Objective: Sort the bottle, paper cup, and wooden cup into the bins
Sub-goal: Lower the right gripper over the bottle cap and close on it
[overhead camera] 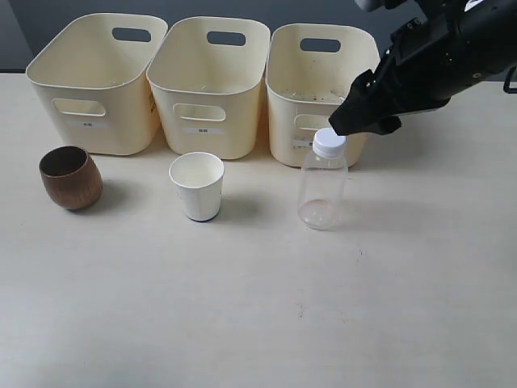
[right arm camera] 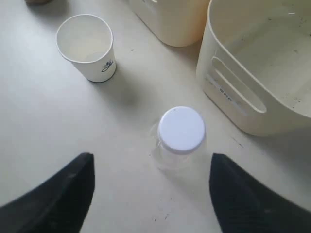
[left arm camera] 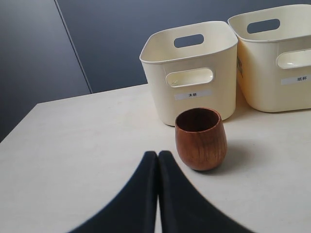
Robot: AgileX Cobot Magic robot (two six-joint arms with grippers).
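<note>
The clear bottle (overhead camera: 322, 186) with a white cap (right arm camera: 181, 129) stands upright in front of the right bin (overhead camera: 319, 89). My right gripper (right arm camera: 151, 167) hangs open just above and behind the cap, with nothing between its fingers; in the exterior view the right gripper (overhead camera: 347, 121) shows as a dark tip beside the cap. The white paper cup (overhead camera: 197, 185) stands before the middle bin (overhead camera: 208, 85). The brown wooden cup (overhead camera: 70, 177) sits before the left bin (overhead camera: 97, 81). My left gripper (left arm camera: 158, 156) is shut and empty, a short way from the wooden cup (left arm camera: 200, 138).
The three cream bins stand side by side along the table's far side. The paper cup (right arm camera: 87, 46) lies beyond the bottle in the right wrist view. The pale table (overhead camera: 258, 323) stretches toward the near edge.
</note>
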